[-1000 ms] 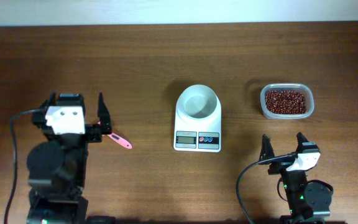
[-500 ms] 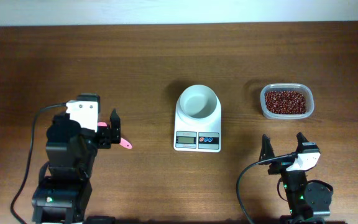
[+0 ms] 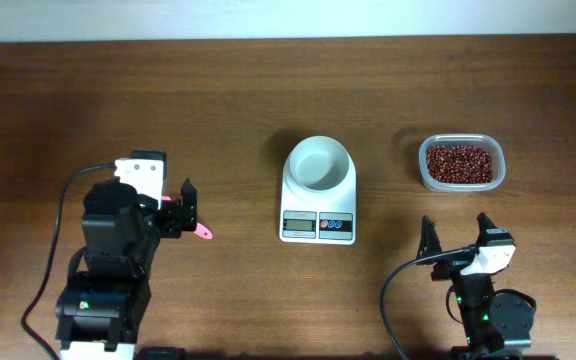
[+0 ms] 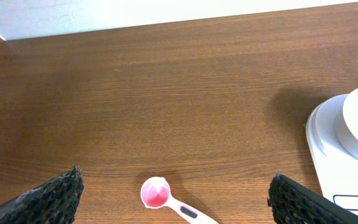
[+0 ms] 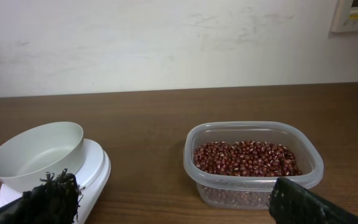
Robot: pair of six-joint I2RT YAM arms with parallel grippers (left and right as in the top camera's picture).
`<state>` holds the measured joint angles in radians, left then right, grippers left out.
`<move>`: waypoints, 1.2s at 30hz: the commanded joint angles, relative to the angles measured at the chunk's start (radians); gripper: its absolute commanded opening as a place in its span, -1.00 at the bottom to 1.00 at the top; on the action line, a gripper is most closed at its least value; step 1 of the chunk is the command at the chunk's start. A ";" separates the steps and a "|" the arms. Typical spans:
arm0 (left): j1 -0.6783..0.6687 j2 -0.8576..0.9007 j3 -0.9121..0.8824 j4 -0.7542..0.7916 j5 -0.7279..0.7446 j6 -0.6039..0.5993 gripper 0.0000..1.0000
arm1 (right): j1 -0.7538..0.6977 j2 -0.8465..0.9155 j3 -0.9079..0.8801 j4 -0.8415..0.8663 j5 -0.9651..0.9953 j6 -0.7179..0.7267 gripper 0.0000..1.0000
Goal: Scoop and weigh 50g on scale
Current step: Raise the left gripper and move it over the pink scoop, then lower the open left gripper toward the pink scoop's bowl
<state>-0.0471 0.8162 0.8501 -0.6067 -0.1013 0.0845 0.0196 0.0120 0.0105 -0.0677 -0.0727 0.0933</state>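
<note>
The white scale (image 3: 318,195) with its round bowl stands mid-table; it also shows at the right edge of the left wrist view, scale (image 4: 344,143). The dark red-brown beans (image 3: 460,163) fill a clear tub (image 3: 498,170) to its right. A pink scoop (image 3: 201,230) lies on the wood left of the scale. My left gripper (image 3: 175,208) hangs open over the scoop's cup end, and the scoop (image 4: 156,193) lies well below the spread fingers, untouched. My right gripper (image 3: 456,238) stands open near the front, facing the beans (image 5: 244,157) and the scale (image 5: 42,155), holding nothing.
A pale wall runs along the table's far edge. A black cable (image 3: 43,230) loops left of the left arm's base, and another cable (image 3: 393,290) curves beside the right arm. Bare wood lies between the scale and the tub.
The left arm has swung right and down toward the pink scoop, but its open fingers are still high above the cup end. The right arm, scale and tub have not moved.
</note>
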 commanded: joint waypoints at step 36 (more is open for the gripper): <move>0.006 0.204 0.018 -0.039 0.008 -0.275 0.97 | 0.006 -0.009 -0.005 -0.005 -0.005 -0.008 0.98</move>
<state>-0.0471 1.0176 0.8501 -0.6403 -0.1013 -0.1776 0.0196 0.0120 0.0105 -0.0677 -0.0727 0.0933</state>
